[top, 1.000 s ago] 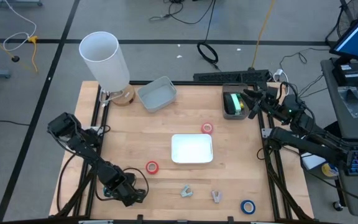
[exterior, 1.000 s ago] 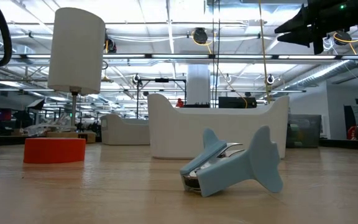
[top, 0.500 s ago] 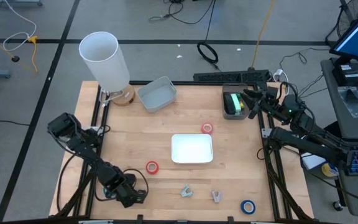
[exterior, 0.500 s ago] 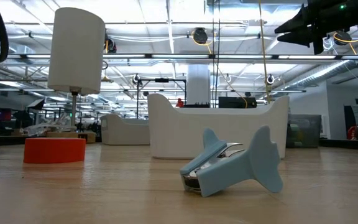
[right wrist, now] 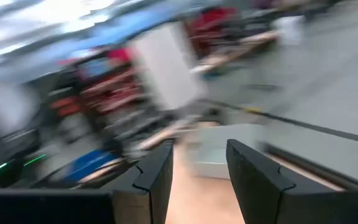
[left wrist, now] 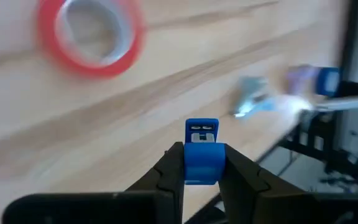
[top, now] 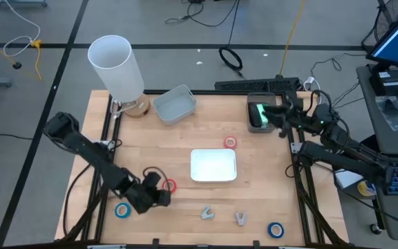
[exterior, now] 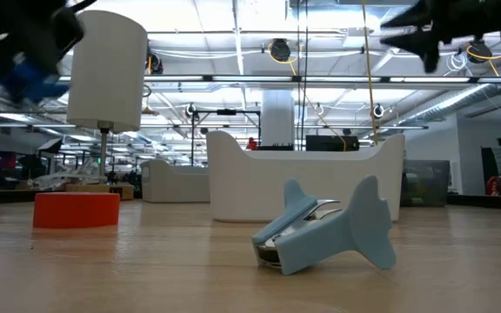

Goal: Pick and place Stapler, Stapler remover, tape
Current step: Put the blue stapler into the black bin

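My left gripper (top: 160, 197) (left wrist: 202, 169) hangs above the table's near left part, shut on a small blue stapler-like piece (left wrist: 202, 134); it shows blurred in the low view (exterior: 29, 74). Flat on the wood lie a red tape roll (top: 169, 185) (left wrist: 92, 34) beside it, a blue roll (top: 122, 210) to the left of it, a second red roll (top: 230, 142) and another blue roll (top: 275, 229). Two pale stapler removers (top: 206, 213) (top: 240, 218) lie near the near edge. My right gripper (top: 268, 112) (right wrist: 201, 163) is open, in the air at the far right. My left gripper pinches the blue piece by its near end (left wrist: 202, 160) between the two fingertips (left wrist: 174, 167). The rest of the piece sticks out past the fingers, lifted clear of the table. The fingers point slantwise down at the wood.
A white tray (top: 213, 165) sits mid-table. A grey bin (top: 174, 104) and a tall white cylinder (top: 116, 66) stand at the far left. A dark box with a green-lit object (top: 257, 114) is beside my right gripper. The two stapler removers lie between tray and near edge.
My left gripper has risen from the near left corner and swung toward the table's right and far side, uncovering the blue tape roll that it stood over. My right gripper has shifted a little toward the table's left; its view is blurred by motion.
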Available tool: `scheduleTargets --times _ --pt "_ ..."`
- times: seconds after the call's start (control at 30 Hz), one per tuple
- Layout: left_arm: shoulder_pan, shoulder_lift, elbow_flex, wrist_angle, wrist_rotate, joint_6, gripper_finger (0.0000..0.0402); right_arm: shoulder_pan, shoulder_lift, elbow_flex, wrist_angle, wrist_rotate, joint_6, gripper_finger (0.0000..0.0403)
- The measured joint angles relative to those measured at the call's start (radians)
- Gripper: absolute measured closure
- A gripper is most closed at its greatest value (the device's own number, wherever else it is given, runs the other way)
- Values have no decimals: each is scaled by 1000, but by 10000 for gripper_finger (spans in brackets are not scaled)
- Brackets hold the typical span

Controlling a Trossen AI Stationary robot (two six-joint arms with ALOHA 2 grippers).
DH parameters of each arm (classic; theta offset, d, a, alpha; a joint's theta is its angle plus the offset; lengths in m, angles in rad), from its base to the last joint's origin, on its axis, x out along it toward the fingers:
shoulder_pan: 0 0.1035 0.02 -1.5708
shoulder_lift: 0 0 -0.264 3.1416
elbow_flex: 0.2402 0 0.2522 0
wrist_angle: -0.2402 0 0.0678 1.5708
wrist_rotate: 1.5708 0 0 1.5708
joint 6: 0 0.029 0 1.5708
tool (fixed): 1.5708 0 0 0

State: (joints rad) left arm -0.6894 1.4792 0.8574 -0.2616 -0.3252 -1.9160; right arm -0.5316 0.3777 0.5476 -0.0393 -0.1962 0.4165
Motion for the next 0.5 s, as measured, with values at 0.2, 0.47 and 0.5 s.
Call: scheduleTargets --times 0.2,0.47,0.5 --pt "142 -75 1 131 56 305 322 98 161 0 347 -334 -127 261" --pt "311 -89 3 335 254 562 324 325 467 0 550 -270 -378 261" --pt "329 -89 3 349 276 579 323 345 503 1 549 -251 -408 261"
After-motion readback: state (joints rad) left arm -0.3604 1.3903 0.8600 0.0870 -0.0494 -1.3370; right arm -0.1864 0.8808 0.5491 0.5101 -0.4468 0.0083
